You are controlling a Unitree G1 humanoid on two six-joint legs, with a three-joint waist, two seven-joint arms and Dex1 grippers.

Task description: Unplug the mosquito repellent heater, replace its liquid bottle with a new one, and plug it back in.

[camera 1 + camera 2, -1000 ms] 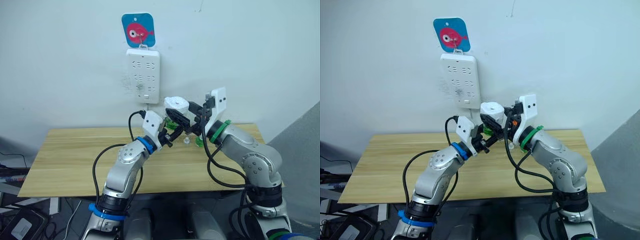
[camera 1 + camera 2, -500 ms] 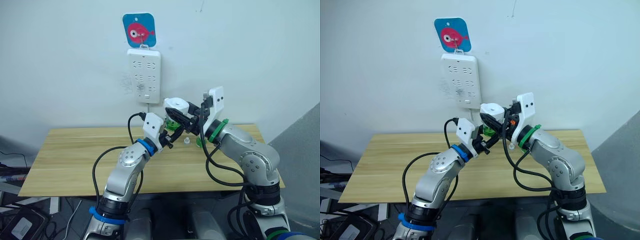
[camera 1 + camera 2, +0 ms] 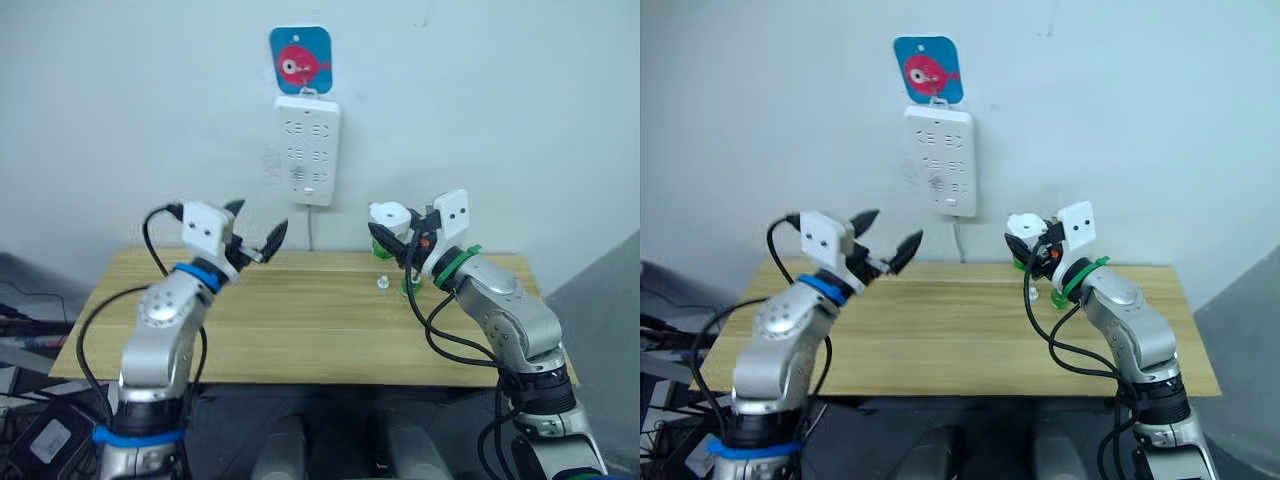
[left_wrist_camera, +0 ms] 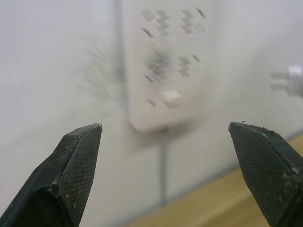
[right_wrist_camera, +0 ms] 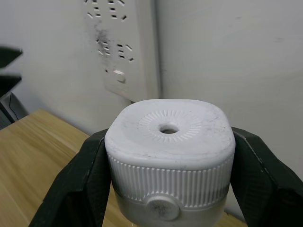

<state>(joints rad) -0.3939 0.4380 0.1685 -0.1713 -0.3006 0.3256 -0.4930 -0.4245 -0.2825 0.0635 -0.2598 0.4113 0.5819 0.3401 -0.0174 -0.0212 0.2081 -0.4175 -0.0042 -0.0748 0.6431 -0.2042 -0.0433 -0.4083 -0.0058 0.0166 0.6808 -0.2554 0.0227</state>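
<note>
Your left gripper (image 3: 255,240) is raised over the left part of the desk (image 3: 290,320), fingers spread wide with nothing between them; in the left wrist view it faces the wall-mounted power strip (image 4: 165,66). Your right gripper (image 3: 400,243) is held up over the right rear of the desk, its two fingers closed against the sides of the heater (image 5: 169,156). The heater is off the desk, clear of the strip, to the strip's lower right. In the right wrist view its top face shows a small round vent hole ringed by fine ribs, with a ribbed band and a round button below. On the desk under the right gripper stand a small clear-white piece (image 3: 382,281) and something green (image 3: 410,285), partly hidden by the arm. On the wall behind, the power strip (image 3: 308,150) hangs below a blue card with a red fish (image 3: 301,63); its cord runs down behind the desk.
</note>
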